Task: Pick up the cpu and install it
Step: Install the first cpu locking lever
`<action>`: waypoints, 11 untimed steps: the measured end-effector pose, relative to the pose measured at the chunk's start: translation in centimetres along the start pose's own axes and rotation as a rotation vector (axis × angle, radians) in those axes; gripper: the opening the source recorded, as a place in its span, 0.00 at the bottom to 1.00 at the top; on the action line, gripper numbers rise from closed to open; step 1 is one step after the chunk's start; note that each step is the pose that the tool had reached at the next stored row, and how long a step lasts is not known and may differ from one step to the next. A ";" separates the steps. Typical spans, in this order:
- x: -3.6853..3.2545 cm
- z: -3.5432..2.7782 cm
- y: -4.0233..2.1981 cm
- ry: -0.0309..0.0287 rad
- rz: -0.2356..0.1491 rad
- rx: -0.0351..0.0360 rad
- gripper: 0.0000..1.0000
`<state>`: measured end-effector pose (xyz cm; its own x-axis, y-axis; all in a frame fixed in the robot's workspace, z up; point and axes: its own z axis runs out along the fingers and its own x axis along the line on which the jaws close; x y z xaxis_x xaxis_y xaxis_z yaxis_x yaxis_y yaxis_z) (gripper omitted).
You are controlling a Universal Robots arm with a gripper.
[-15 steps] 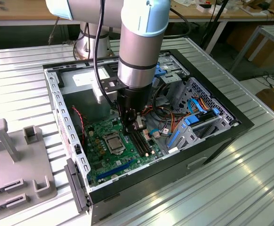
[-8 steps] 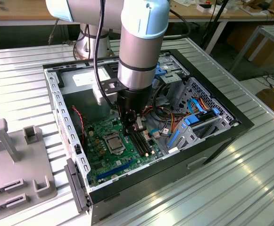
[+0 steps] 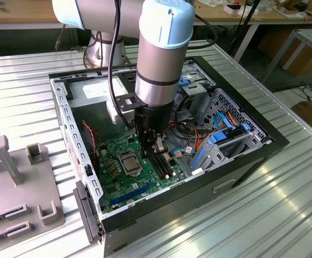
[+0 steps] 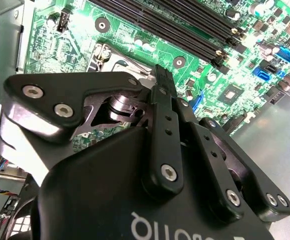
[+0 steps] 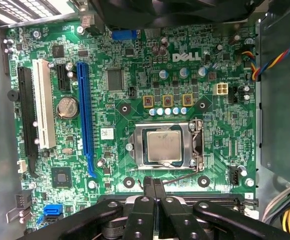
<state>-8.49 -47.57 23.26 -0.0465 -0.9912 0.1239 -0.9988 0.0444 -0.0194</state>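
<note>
Both tool (image 5: pixel 153 184) fingers together, empty (cpu (image 5: pixel 163 147) socketed).

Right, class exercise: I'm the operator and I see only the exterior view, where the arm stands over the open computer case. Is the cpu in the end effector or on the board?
Observer: On the board. In the first wrist view the cpu lies flat inside the silver socket frame.
Operator: And the end effector?
Observer: In that same view the end effector is shut, its fingertips together with nothing between them, close to the frame's edge.
Operator: What else is near it?
Observer: In the second wrist view the long black memory slots run across the green board beyond the fingertips.
</note>
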 end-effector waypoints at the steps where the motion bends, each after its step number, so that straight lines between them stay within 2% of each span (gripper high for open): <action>1: -0.01 0.09 0.00 0.0001 0.000 0.0000 0.11; 11: -0.10 0.88 0.02 0.0007 0.000 0.0000 0.11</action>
<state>-8.50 -47.58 22.38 -0.0465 -0.9911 0.1245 -0.9988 0.0444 -0.0195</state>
